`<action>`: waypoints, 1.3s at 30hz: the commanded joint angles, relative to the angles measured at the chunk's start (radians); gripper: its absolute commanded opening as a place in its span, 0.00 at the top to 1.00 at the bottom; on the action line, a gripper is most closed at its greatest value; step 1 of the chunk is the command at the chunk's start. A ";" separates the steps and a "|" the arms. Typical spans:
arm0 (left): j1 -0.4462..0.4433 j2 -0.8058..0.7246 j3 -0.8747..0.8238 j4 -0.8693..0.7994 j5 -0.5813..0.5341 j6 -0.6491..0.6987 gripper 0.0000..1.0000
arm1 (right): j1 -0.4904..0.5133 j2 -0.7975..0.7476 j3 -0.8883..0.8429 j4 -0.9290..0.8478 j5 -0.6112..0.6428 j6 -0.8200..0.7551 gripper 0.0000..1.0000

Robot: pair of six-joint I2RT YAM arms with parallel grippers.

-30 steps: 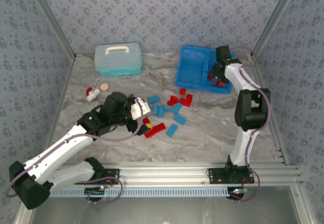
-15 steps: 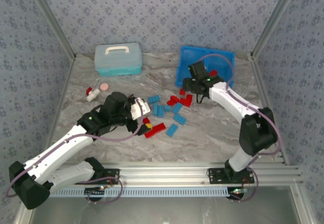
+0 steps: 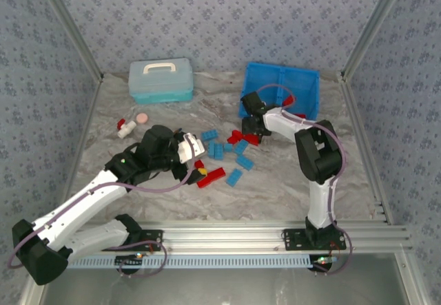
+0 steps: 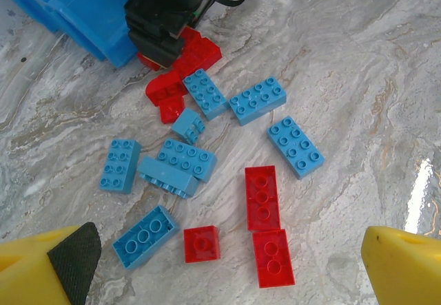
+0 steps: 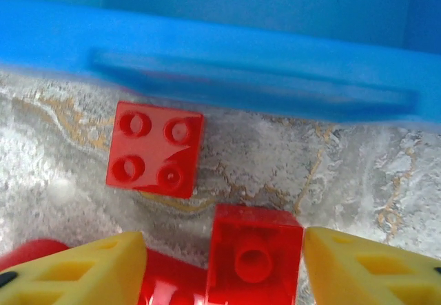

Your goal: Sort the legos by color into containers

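Note:
Red and light blue legos (image 3: 224, 150) lie scattered mid-table. The bright blue tray (image 3: 306, 85) stands at the back right with a red lego (image 3: 288, 100) inside. My right gripper (image 3: 245, 124) is low at the tray's front left corner, open. In the right wrist view its fingers (image 5: 76, 270) straddle an upside-down red brick (image 5: 255, 257); a studded red brick (image 5: 155, 146) lies by the tray wall (image 5: 241, 64). My left gripper (image 4: 227, 277) hovers open over three red bricks (image 4: 272, 257) and blue bricks (image 4: 186, 167).
A pale turquoise lidded case (image 3: 160, 80) sits at the back left. A red-and-white capped item (image 3: 124, 127) and a pink disc (image 3: 141, 118) lie in front of it. An aluminium rail (image 3: 227, 236) runs along the near edge, and patterned walls close in the sides.
My right arm has swung out of the tray's right compartment, down and left to the red bricks at the tray's front left corner. The left arm has not moved.

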 commanded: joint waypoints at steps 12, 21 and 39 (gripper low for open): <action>-0.005 0.009 0.010 -0.004 0.009 0.005 0.01 | -0.019 0.034 -0.001 -0.006 0.038 0.061 0.65; -0.005 0.007 0.013 -0.003 0.012 0.000 0.01 | -0.018 -0.166 -0.026 -0.038 0.082 0.040 0.69; -0.005 0.015 0.015 -0.003 0.020 -0.003 0.01 | -0.359 -0.310 -0.007 -0.001 0.039 0.015 0.67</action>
